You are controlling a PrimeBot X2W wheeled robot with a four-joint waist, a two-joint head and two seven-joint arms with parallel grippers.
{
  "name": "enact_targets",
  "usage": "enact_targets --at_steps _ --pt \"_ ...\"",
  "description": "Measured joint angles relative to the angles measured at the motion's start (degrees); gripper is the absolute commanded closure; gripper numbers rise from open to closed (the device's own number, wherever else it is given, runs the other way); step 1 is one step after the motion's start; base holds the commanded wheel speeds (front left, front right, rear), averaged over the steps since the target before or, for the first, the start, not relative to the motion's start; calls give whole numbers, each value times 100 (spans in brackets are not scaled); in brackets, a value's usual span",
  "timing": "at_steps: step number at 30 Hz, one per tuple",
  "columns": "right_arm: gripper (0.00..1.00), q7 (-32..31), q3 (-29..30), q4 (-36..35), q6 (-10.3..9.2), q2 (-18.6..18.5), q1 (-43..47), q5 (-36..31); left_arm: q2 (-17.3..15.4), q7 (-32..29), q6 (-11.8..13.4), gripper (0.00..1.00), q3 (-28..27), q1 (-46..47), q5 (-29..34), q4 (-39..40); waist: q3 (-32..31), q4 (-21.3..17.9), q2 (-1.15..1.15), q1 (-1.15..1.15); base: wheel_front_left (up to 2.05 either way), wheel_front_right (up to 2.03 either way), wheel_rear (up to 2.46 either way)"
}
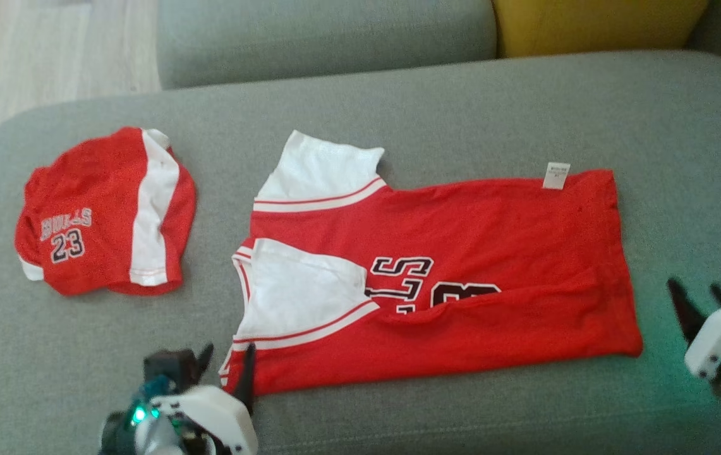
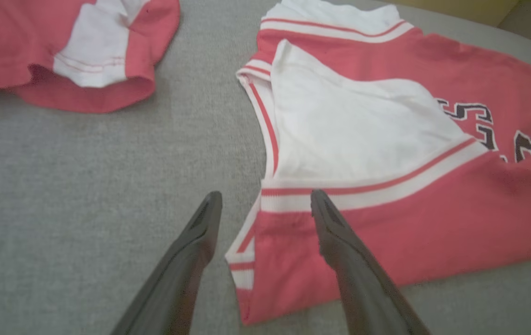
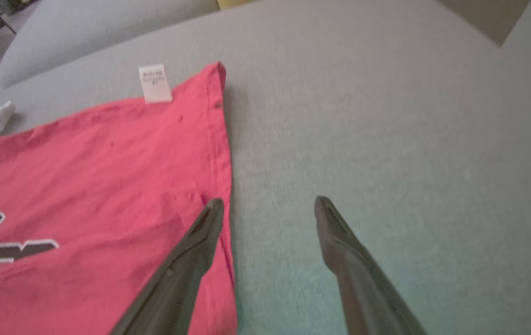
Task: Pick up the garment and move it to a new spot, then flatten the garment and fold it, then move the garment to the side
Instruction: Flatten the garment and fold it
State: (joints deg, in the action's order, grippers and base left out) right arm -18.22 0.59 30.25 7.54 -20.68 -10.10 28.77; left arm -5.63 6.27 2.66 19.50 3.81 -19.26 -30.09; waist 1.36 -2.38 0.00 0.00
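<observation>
The garment [image 1: 461,253] is a red jersey with white sleeves and dark lettering, lying folded lengthwise on the grey sofa seat [image 1: 398,101]. Its white care tag [image 1: 555,175] sticks out at the far right edge. My left gripper [image 1: 229,366] stands open at the jersey's near left corner; in the left wrist view the garment [image 2: 386,139] has its corner between the spread fingers of the left gripper [image 2: 265,204], which holds nothing. My right gripper [image 1: 698,297] is open just right of the hem; in the right wrist view the right gripper [image 3: 265,209] hovers beside the garment [image 3: 107,186] edge.
A second red and white piece [image 1: 104,212] with the number 23 lies crumpled at the seat's left, also seen as the red piece [image 2: 70,51] in the left wrist view. A grey back cushion [image 1: 322,31] and a yellow cushion [image 1: 594,25] line the far side. Wooden floor [image 1: 44,50] lies beyond the left end.
</observation>
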Motion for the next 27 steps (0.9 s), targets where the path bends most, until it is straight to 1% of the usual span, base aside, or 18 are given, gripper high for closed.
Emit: enact_targets --at_steps 1,2,3,7,11,14,17,20,24,27 --pt "0 0 0 0 0 0 0 0 0 0 0 0 0 0 0 0 0 0 0 0 0 0 0" --pt "0 131 101 -103 0 19 -22 -110 -19 51 57 0 -34 7 -2 103 53 -14 0 0 0 0 0" --pt "0 378 267 -319 0 127 -129 -261 -29 200 149 0 -170 55 -14 313 157 -49 0 0 0 0 0" --pt "0 825 334 -857 0 521 -427 -576 -135 508 166 0 -371 392 -68 777 374 -161 0 0 0 0 0" --pt "0 1087 103 -1201 0 773 -634 -782 -296 528 96 0 -360 1043 7 991 641 -344 0 0 0 0 0" --pt "0 1178 -159 -1279 0 910 -882 -883 -486 234 -42 0 -294 1582 162 955 867 -523 0 0 0 0 0" --pt "0 1232 -399 -1298 0 944 -1257 -984 -676 -205 -247 0 -142 2206 305 755 1140 -702 0 0 0 0 0" --pt "0 1339 -594 -1296 0 961 -1689 -1023 -760 -609 -439 0 -36 2860 322 382 1416 -888 0 0 0 0 0" --pt "0 1449 -857 -1262 0 1010 -2145 -1050 -917 -1029 -577 0 68 3659 523 -310 1764 -1154 0 1 0 0 0" --pt "0 1501 -1060 -1159 0 1036 -2387 -1070 -1137 -1191 -633 0 92 4151 644 -812 1967 -1369 0 1 0 0 0"
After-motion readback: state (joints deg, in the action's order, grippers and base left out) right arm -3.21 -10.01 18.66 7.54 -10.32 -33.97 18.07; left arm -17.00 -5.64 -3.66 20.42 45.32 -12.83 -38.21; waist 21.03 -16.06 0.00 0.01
